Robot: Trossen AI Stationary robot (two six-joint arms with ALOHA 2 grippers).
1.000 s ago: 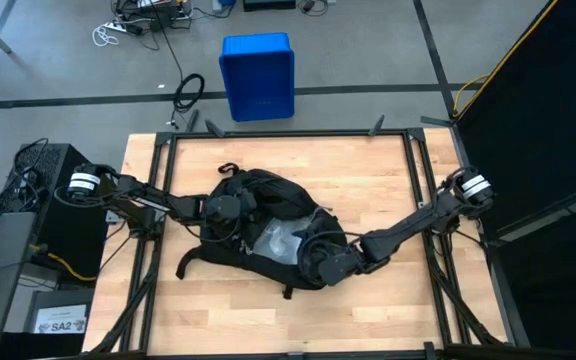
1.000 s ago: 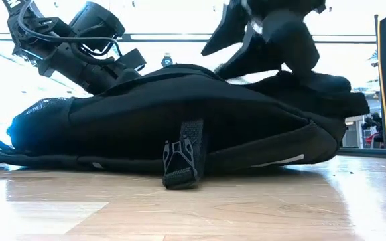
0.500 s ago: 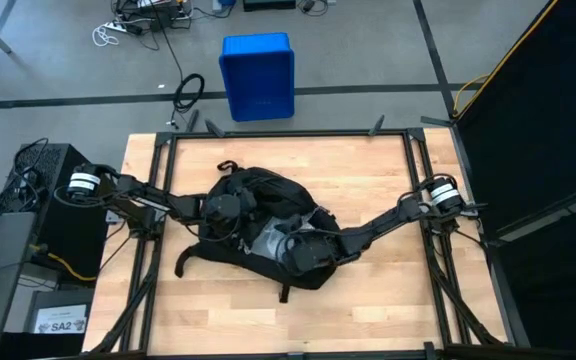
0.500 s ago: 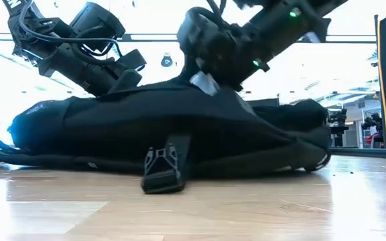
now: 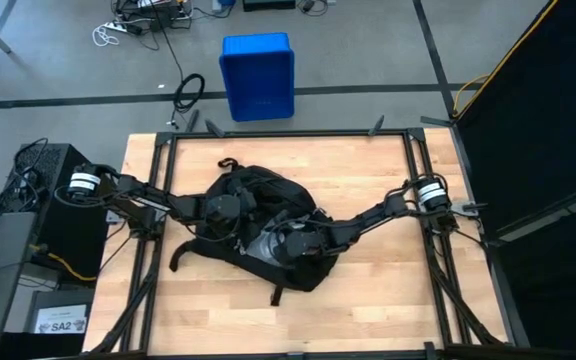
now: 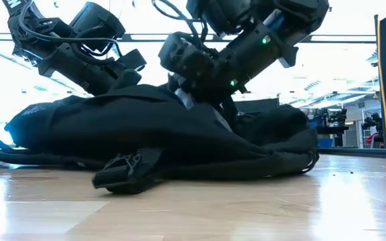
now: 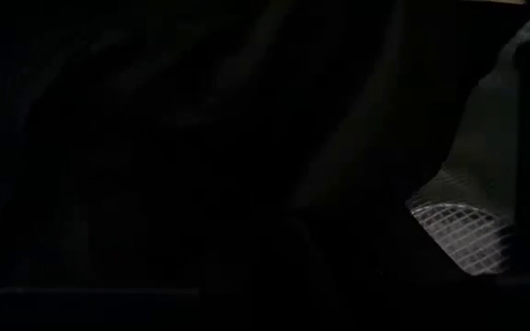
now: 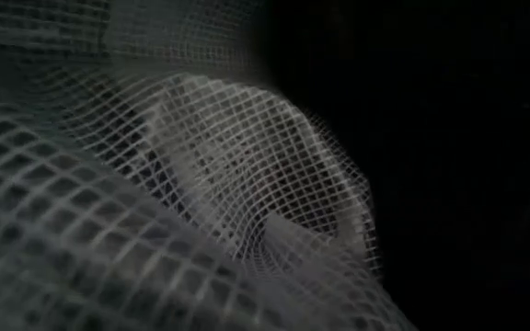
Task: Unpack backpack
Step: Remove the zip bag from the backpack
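I see the backpack (image 5: 258, 228) lying flat near the middle of the wooden table (image 5: 388, 300), between both arms. It is soft black fabric with no frame to speak of: in the low view it slumps into a shallow mound and folds wherever an arm presses it. I judge it limp, moderately light and not fragile, but awkward, since any lift from one point will let the rest sag and drag.

Its long axis runs diagonally across the table. The top handle loop (image 5: 227, 165) points toward the far-left corner. A loose strap with a buckle (image 6: 127, 170) trails off the near edge of the bag.

The left gripper (image 5: 230, 210) rests on the bag's upper left part; I cannot tell whether its fingers grasp fabric. The right gripper (image 5: 286, 240) is pushed down into the bag's opening, where pale mesh (image 8: 201, 184) fills its wrist view; its fingers are partly open and closing.

For a hold on the bag itself, I would take the rim of the opening or the handle loop. The mesh looks flimsy and likely to snag.
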